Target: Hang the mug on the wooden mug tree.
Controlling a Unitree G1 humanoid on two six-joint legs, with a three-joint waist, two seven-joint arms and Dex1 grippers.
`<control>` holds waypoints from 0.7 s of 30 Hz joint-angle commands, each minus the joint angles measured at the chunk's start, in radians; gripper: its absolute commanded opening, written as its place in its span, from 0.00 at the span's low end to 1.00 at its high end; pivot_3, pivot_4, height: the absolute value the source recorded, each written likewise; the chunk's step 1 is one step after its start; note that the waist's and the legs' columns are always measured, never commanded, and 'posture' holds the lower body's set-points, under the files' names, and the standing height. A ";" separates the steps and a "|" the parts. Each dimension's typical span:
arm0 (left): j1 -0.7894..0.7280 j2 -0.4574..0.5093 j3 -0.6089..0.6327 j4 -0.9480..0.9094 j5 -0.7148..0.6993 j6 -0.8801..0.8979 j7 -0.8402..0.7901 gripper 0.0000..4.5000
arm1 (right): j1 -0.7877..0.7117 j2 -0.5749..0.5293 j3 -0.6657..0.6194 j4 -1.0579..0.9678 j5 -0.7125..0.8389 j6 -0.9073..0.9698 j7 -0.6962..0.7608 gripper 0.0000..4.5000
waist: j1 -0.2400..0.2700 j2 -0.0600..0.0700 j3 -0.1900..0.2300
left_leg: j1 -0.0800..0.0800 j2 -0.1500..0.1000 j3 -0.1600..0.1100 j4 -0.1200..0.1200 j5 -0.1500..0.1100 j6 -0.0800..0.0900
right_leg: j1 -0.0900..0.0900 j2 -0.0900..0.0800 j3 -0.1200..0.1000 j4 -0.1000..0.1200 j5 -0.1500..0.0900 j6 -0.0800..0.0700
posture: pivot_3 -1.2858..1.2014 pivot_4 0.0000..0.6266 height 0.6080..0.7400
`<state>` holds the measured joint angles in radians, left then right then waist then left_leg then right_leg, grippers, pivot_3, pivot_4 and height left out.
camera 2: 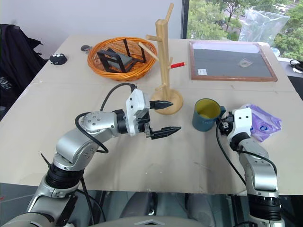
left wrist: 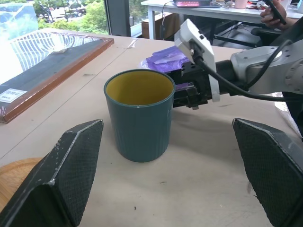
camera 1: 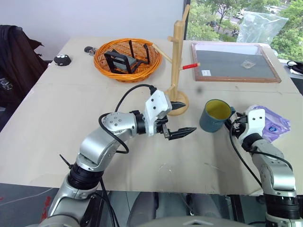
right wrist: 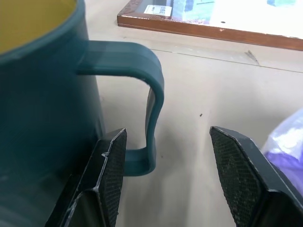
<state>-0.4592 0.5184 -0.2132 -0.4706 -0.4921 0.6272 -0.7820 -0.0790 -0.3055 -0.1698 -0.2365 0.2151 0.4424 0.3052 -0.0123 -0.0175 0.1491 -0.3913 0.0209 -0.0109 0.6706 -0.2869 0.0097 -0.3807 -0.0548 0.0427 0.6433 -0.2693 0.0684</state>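
Left gripper [camera 1: 182, 120] hovers spread just left of the mug [camera 1: 215, 115], which stands upright right of the tree [camera 1: 178, 61]. Right wrist view: right gripper [right wrist: 165, 163] spread, one finger [right wrist: 112, 165] beside the handle. Likely grasping step; next, pinch the handle.

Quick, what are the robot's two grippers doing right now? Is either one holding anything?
Left gripper: open, holding nothing, beside the mug tree.
Right gripper: open, fingers either side of the mug handle, not gripping it.
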 commanded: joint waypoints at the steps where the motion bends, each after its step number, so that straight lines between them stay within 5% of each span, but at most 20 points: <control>1: -0.001 0.005 0.016 -0.033 0.004 -0.023 -0.004 1.00 | -0.033 -0.011 -0.007 0.019 0.013 -0.042 0.021 0.61 | 0.000 0.000 0.000 | 0.000 0.000 0.000 0.000 0.000 0.000 | 0.000 0.000 0.000 0.000 0.000 0.000 | 0.52 0.24 0.98; 5: 0.001 0.006 0.021 -0.033 0.004 -0.025 -0.003 1.00 | -0.044 -0.007 -0.001 0.045 0.022 -0.062 0.046 0.44 | 0.000 0.000 0.000 | 0.000 0.000 0.000 0.000 0.000 0.000 | 0.000 0.000 0.000 0.000 0.000 0.000 | 0.52 0.24 0.98; 9: 0.007 0.006 0.026 -0.038 0.002 -0.022 0.000 1.00 | -0.043 -0.007 0.002 0.046 0.022 -0.068 0.052 0.01 | 0.000 0.000 0.000 | 0.000 0.000 0.000 0.000 0.000 0.000 | 0.000 0.000 0.000 0.000 0.000 0.000 | 0.52 0.24 0.98; 15: 0.029 0.013 0.041 -0.047 0.001 -0.021 0.011 1.00 | -0.051 -0.076 -0.036 -0.002 0.069 -0.041 0.117 0.01 | 0.000 0.000 0.000 | 0.000 0.000 0.000 0.000 0.000 0.000 | 0.000 0.000 0.000 0.000 0.000 0.000 | 0.52 0.24 0.98; 21: 0.060 -0.046 0.101 -0.038 0.007 -0.075 0.088 1.00 | -0.180 -0.294 -0.059 -0.046 0.216 0.027 0.359 0.01 | -0.003 0.001 0.000 | 0.000 0.000 0.000 0.000 0.000 0.001 | 0.000 0.000 0.000 0.000 0.000 0.000 | 0.52 0.24 0.98</control>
<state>-0.4074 0.4877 -0.1501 -0.4717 -0.4909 0.5949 -0.7194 -0.2046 -0.5518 -0.1878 -0.2246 0.3786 0.4686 0.5866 -0.0150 -0.0169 0.1495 -0.3912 0.0210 -0.0108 0.6710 -0.2880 0.0115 -0.3806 -0.0550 0.0431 0.6434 -0.2692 0.0685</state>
